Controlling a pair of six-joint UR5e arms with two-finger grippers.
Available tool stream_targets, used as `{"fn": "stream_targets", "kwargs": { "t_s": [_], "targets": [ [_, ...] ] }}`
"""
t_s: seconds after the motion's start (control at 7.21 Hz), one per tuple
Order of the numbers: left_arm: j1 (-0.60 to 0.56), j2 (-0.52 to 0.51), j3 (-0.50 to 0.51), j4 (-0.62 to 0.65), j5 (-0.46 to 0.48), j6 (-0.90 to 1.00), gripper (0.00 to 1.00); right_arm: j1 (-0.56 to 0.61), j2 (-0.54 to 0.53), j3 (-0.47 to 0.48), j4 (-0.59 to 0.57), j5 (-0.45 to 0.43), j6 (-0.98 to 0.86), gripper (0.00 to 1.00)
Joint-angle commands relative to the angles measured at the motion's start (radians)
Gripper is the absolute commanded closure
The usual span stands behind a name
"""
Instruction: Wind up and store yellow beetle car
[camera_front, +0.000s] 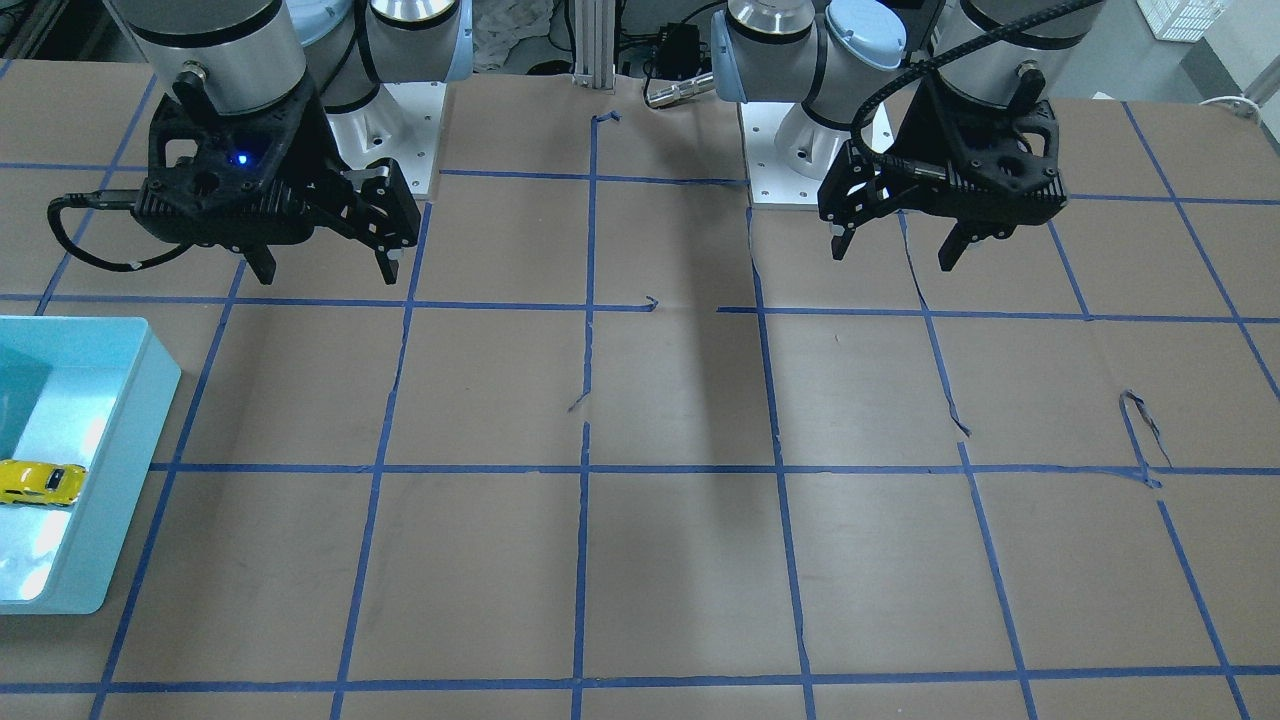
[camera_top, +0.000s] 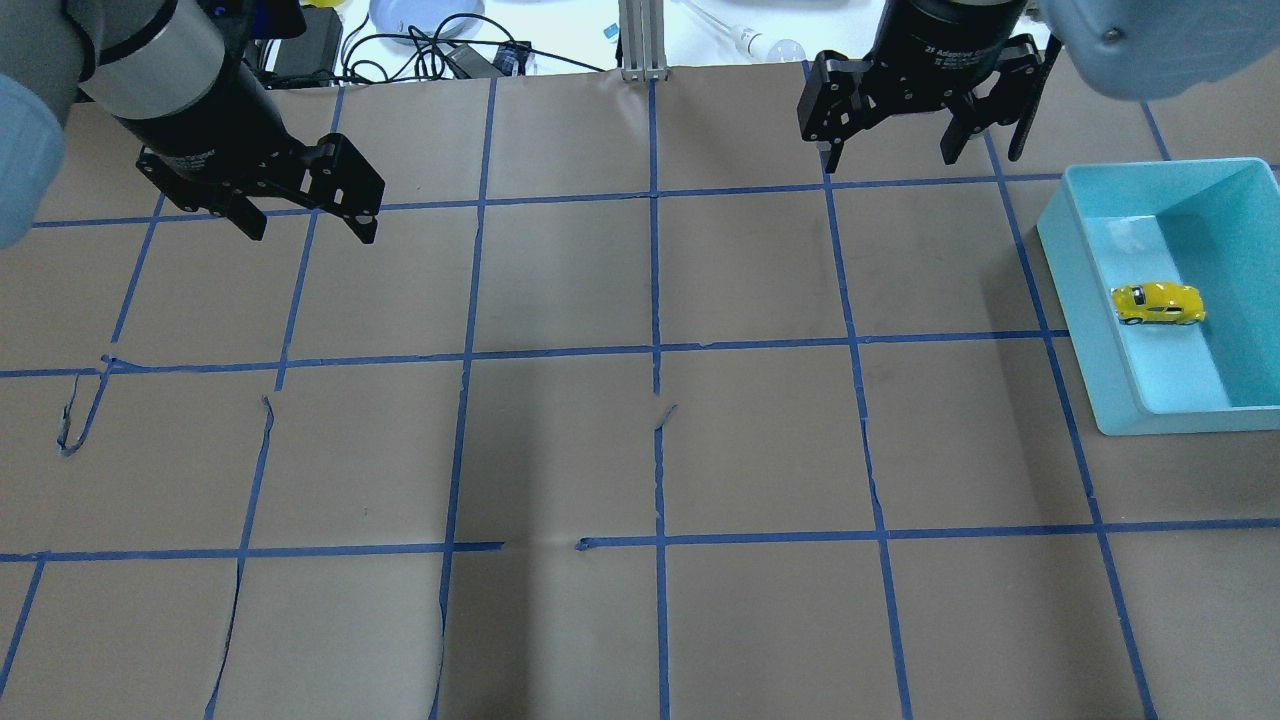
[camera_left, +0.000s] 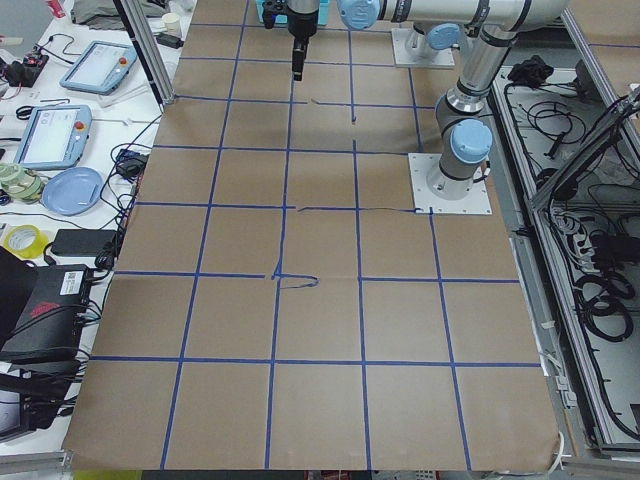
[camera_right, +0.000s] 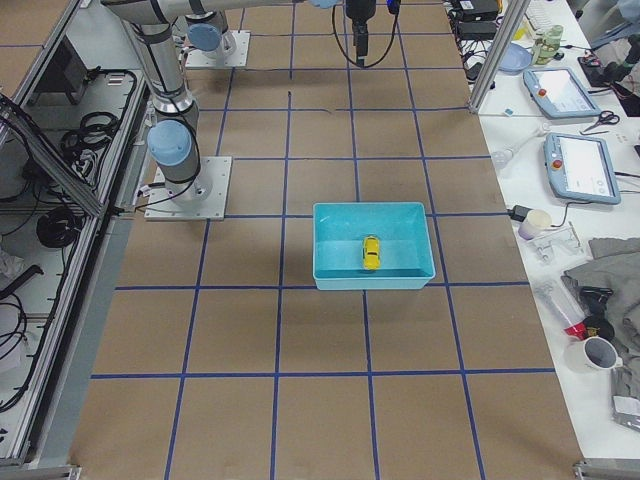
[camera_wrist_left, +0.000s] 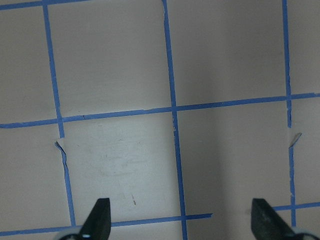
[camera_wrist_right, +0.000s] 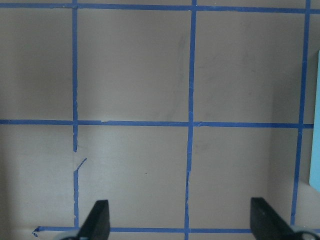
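The yellow beetle car (camera_top: 1158, 303) lies on its wheels inside the light blue bin (camera_top: 1075, 290) at the table's right side. It also shows in the front-facing view (camera_front: 40, 482) and in the exterior right view (camera_right: 371, 252). My right gripper (camera_top: 890, 158) is open and empty, raised over the table to the back left of the bin. My left gripper (camera_top: 311, 230) is open and empty, raised over the far left of the table. Both wrist views show spread fingertips (camera_wrist_left: 100, 220) over bare paper.
Brown paper with a blue tape grid (camera_top: 655, 350) covers the table, torn in places. The bin's edge (camera_wrist_right: 316, 120) shows at the right of the right wrist view. Cables and clutter (camera_top: 430, 45) lie beyond the table's far edge.
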Motion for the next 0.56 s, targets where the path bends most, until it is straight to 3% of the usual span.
{"fn": "stream_targets", "kwargs": {
  "t_s": [0.0,0.42],
  "targets": [
    [-0.002,0.002,-0.002,0.0,-0.007,-0.001,0.0,0.0,-0.007,0.002,0.0,0.004,-0.001,0.0],
    [-0.003,-0.001,-0.004,-0.001,-0.03,-0.007,0.0,0.0,-0.007,0.002,0.003,0.007,-0.001,0.0]
  ]
}}
